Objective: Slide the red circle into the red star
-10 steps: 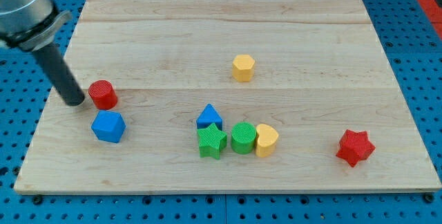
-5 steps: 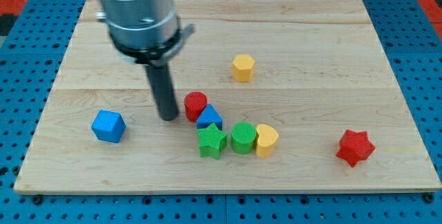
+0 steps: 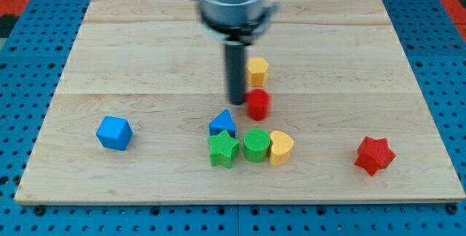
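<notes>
Wooden board [image 3: 145, 54] on blue pegboard. My tip [image 3: 236, 102], gripperless so holding nothing, looks to be touching red circle [image 3: 258, 104] just right; red star [image 3: 374, 155] well right, lower.

No text, label, brand or number can be read anywhere.

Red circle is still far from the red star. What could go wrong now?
My tip sits at the red circle's left side. Risks:
1. The yellow hexagon is just above the circle, so a slanted push could bump it.
2. The green circle and yellow heart sit below, on the way toward the red star.
3. The round block could slip off my tip.
</notes>
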